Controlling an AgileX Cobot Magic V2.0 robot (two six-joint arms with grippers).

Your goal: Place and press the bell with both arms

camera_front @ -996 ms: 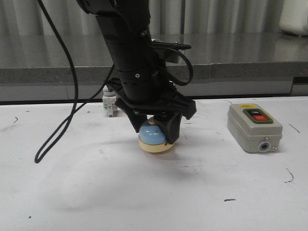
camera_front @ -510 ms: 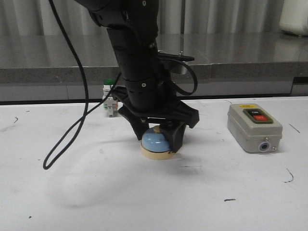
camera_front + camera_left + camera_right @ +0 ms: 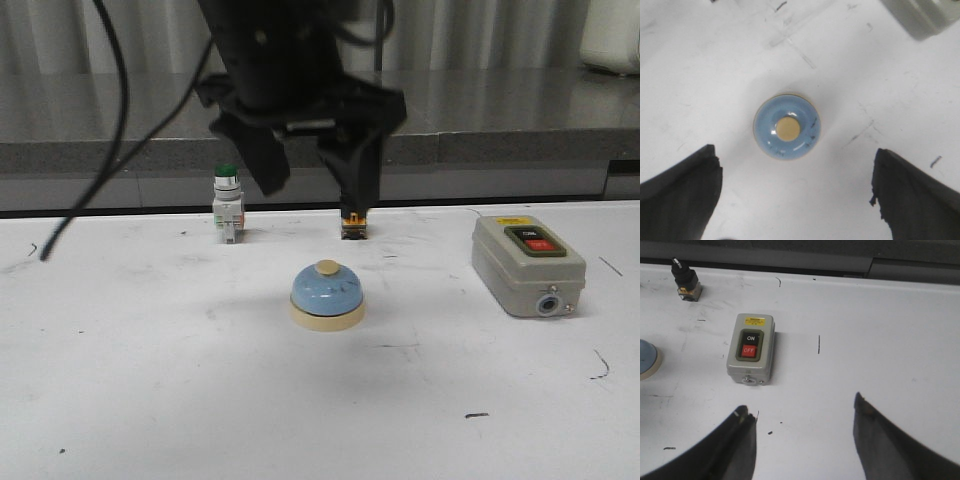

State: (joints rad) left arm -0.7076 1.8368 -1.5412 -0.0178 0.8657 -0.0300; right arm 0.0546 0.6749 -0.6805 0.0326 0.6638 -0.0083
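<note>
White worktop [image 3: 150, 400] carries four things — bell [image 3: 327, 294], switch box [image 3: 527, 265], green button [image 3: 227, 216], black knob [image 3: 352, 222].

L arm: black gripper [image 3: 308, 185] raised high mid-frame in front view, pointing down at a tilt, jaws spread wide, nothing between its fingers [image 3: 680, 192]. Black cable loops off its wrist on the L side. R arm: dark gripper [image 3: 802, 440] seen only in wrist cam, jaws apart, holding nothing.
</note>
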